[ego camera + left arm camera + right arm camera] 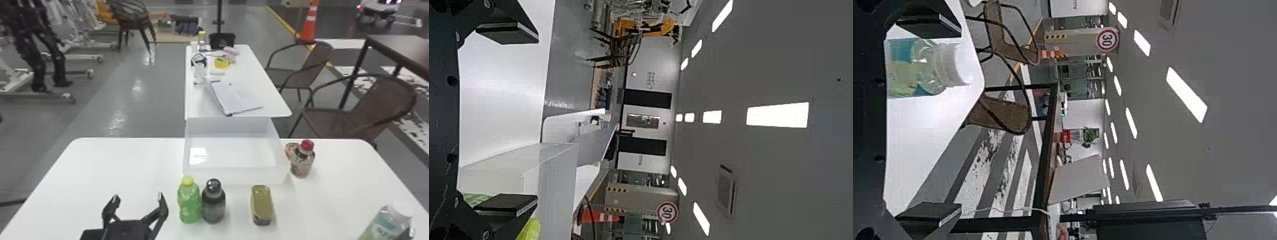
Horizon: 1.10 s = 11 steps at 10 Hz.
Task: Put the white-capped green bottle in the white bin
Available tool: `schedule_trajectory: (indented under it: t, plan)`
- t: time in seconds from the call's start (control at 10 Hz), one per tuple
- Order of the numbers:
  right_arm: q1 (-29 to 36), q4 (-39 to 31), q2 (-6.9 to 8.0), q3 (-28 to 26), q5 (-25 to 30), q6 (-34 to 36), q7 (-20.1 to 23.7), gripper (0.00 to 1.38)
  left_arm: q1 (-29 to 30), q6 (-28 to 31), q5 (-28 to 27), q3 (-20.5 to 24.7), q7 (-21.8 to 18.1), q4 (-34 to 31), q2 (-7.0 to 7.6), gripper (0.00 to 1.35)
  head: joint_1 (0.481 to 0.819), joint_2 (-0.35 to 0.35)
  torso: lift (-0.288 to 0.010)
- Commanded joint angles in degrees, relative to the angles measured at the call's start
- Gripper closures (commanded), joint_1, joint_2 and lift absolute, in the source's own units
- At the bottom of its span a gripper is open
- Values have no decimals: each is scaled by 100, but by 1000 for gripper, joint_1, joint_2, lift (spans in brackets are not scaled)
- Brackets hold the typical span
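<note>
Placement still to do: clear green plastic bottle with white cap and teal label [384, 225] stands on the white table [105, 172], robot's right side, outside the white plastic bin [236, 175]. Pick, lift, carry and release all left. Right gripper [959, 120] wide open, nothing held, bottle by one finger. Left gripper [138, 196] open, holding nothing.

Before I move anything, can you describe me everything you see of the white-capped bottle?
The white-capped bottle stands upright on the white table, at the robot's right. It has a wide white cap, a clear neck that looks like plastic, and a body coloured teal and pale green. One finger of the open right gripper appears close; I cannot tell whether they touch.
</note>
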Motion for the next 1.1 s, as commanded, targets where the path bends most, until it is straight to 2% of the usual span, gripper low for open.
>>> schedule_trajectory:
  t: [0.0, 0.2, 0.4, 0.5, 0.8, 1.0]
  plan:
    - [-156, 551, -13, 11, -461, -305, 379, 71, -1, 6, 21, 7, 0, 22, -15, 167, 549, 0, -100]
    - [-332, 999, -118, 19, -742, -402, 757, 87, -10, -3, 47, -2, 0, 48, -15, 167, 549, 0, -100]
    - [-402, 1272, -154, 46, -865, -411, 924, 88, -1, -11, 100, 7, 0, 83, -15, 167, 549, 0, -100]
    - [-490, 1439, -198, 46, -1111, -411, 1179, 88, -1, -29, 126, 7, 0, 101, -15, 167, 549, 0, -100]
    - [-604, 1535, -435, 46, -1287, -77, 1487, 88, -18, -55, 241, -37, 0, 163, -15, 167, 549, 0, -100]
    - [-842, 1737, -540, 28, -1305, 37, 1715, 88, -18, -73, 285, -46, 0, 180, -15, 167, 549, 0, -100]
